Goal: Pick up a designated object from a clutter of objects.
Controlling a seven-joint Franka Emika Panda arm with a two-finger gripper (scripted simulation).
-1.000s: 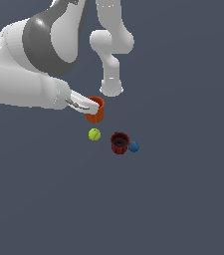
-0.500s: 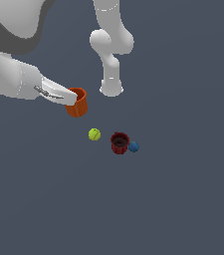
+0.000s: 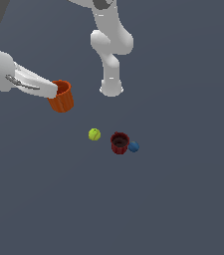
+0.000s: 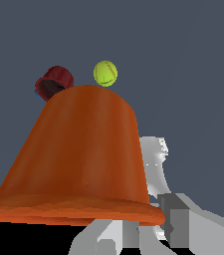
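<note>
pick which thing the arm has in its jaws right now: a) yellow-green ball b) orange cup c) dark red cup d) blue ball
b, the orange cup sits at the gripper, up and away from the rest, while the dark red cup, the yellow-green ball and the blue ball lie apart from it on the floor.

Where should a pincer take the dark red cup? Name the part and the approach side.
Grip the dark red cup at its rim, coming from above: it stands upright with its mouth open upward. Close across the axis running toward and away from the exterior camera, since the blue ball sits against its exterior-view right side and the yellow-green ball lies on its left.
</note>
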